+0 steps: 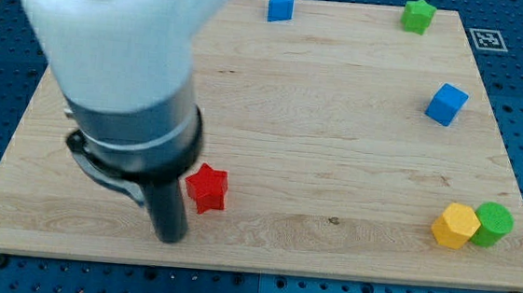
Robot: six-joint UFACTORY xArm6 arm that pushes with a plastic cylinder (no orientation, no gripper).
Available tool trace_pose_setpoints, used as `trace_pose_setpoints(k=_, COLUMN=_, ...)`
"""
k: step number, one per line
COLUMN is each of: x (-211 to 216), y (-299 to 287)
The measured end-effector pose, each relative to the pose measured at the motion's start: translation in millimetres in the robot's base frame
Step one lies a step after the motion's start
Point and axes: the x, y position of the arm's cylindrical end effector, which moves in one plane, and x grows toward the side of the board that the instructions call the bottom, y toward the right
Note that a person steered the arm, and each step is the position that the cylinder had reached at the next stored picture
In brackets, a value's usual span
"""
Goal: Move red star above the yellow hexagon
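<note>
Two blue blocks (280, 6) (446, 104) | two green (419, 16) (493, 224) | one red star (207, 188) | one yellow hexagon (454, 225) | claw unseen

Arm (120, 37): large rounded housing, white to pale grey, smooth and glossy, blurred by closeness to the lens; a dark panel edge shows at the view's top. Below it, a wide cylindrical collar (136, 137) in mid-grey, darkening to black at its lower rim. A thin black bracket or ring (101, 167) curves under the collar. Rod: straight, black, matte, cylindrical, ending in my tip (172, 239), blunt and rounded.
</note>
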Motion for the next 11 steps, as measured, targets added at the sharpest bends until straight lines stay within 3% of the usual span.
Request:
trace_pose_setpoints(k=1, x=-38.4, y=1.3)
trace_pose_setpoints(k=4, x=-40.6, y=57.4)
trace_pose_setpoints(k=6, x=-54.6, y=125.3)
trace_pose_setpoints(k=9, x=-91.3, y=281.1)
trace_pose_setpoints(k=11, x=-94.5, y=314.9)
